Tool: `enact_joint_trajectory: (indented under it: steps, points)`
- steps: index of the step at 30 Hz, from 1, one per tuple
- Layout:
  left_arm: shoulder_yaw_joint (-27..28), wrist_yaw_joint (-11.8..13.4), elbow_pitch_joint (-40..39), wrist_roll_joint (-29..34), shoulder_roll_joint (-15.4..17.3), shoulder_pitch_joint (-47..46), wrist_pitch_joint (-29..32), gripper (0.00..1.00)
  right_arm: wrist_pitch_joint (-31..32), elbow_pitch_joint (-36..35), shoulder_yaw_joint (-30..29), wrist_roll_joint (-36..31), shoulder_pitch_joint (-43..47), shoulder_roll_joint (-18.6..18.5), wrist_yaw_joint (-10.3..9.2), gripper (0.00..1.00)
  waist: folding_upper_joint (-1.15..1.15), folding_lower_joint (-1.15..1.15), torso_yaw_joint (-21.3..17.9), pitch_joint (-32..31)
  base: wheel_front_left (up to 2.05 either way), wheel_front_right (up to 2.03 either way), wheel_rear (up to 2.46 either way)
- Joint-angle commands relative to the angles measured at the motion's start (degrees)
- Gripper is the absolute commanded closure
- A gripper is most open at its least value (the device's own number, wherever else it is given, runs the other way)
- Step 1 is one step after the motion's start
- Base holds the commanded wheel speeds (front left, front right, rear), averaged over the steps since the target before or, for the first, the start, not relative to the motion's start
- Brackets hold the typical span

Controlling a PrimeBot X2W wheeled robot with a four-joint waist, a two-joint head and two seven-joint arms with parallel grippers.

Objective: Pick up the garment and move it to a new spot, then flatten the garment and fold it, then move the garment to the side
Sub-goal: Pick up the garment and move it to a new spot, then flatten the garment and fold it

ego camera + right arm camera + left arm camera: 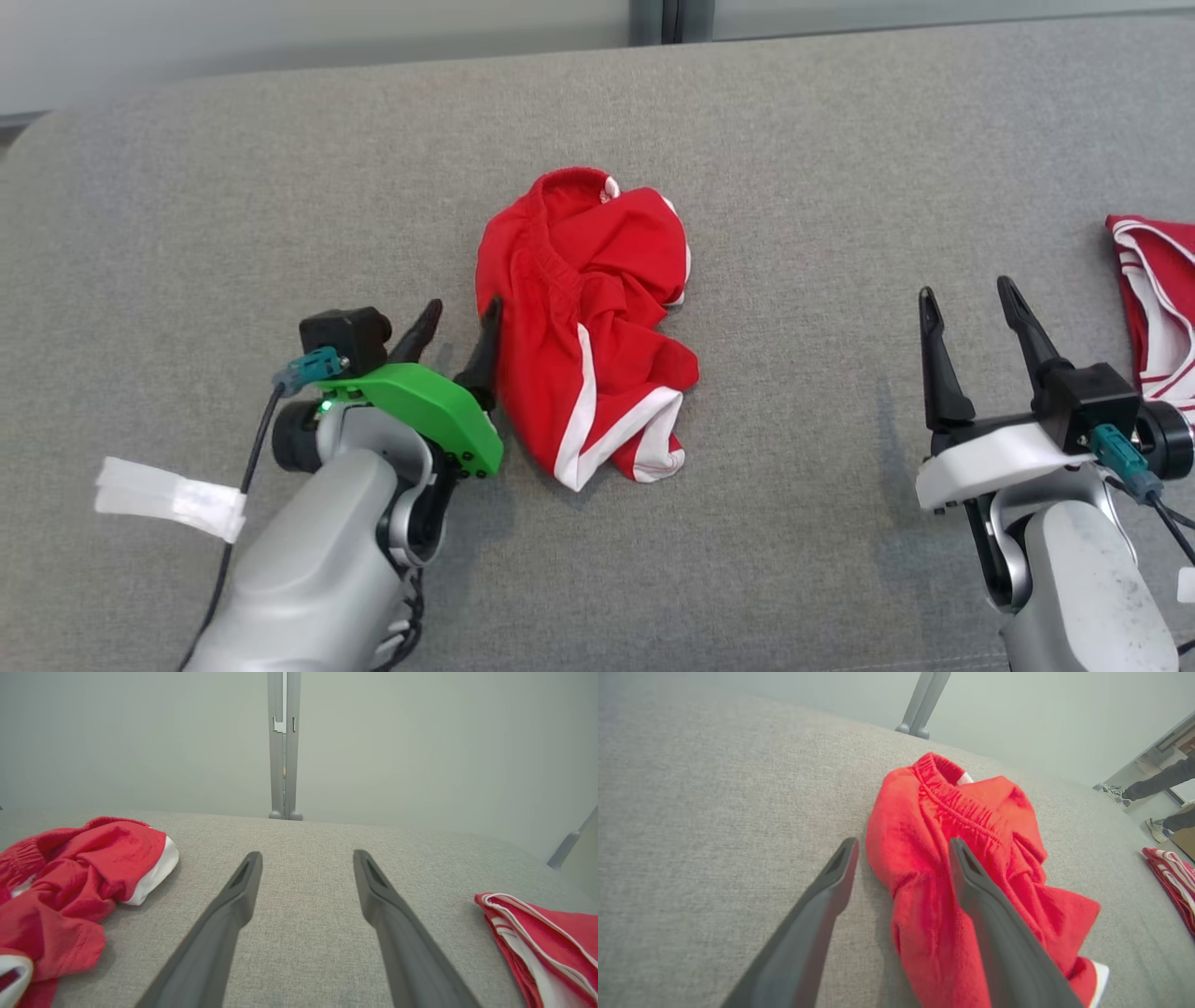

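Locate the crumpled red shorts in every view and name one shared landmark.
Head view: shorts at centre, beside the left gripper.
Left wrist view: shorts centre-right, partly behind one finger.
Right wrist view: shorts at the left edge.
Landmark: other garment, at the right edge in all three.

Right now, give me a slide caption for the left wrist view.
Open left gripper straddling the near edge of a crumpled red garment on a grey fabric surface.

Red, white-trimmed garment (583, 317) lies crumpled in a heap, elastic waistband at its far end.
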Motion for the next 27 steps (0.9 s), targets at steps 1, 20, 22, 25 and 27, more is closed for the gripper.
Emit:
enact_joint_trajectory:
  steps: [1, 20, 22, 25, 27]
  points:
    - [-0.84, 0.84, -2.22, 1.77, 1.5, -0.72, 0.6, 0.0, -0.15, 0.03, -0.23, 0.1, 1.09, -0.16, -0.07, 0.0, 0.0, 0.0, 0.51, -1.81, 0.0, 0.0, 0.0]
    - [-10.99, 0.71, -17.95, 9.62, 6.93, -9.04, 15.48, 0.0, -0.15, 0.62, 3.72, 3.07, -0.1, -0.16, -0.07, 0.0, 0.0, 0.0, -8.53, 1.32, 0.0, 0.0, 0.0]
    - [-11.08, 0.25, -16.11, 9.41, 7.76, -9.14, 16.04, 0.0, -0.15, 0.57, 3.47, 3.48, 0.02, -0.17, -0.07, 0.0, 0.0, 0.0, -9.65, 1.92, 0.0, 0.0, 0.0]
    - [-11.95, -0.62, -12.99, 9.97, 9.29, -9.29, 17.59, 0.0, -0.15, 0.48, 3.14, 3.96, 0.1, -0.13, -0.07, 0.0, 0.0, 0.0, -10.8, 2.64, 0.0, 0.0, 0.0]
    - [-12.44, -0.89, -11.18, 10.4, 10.28, -9.67, 18.34, 0.0, -0.15, 0.31, 2.75, 4.12, 0.37, -0.16, -0.07, 0.0, 0.0, 0.0, -11.14, 2.88, 0.0, 0.0, 0.0]
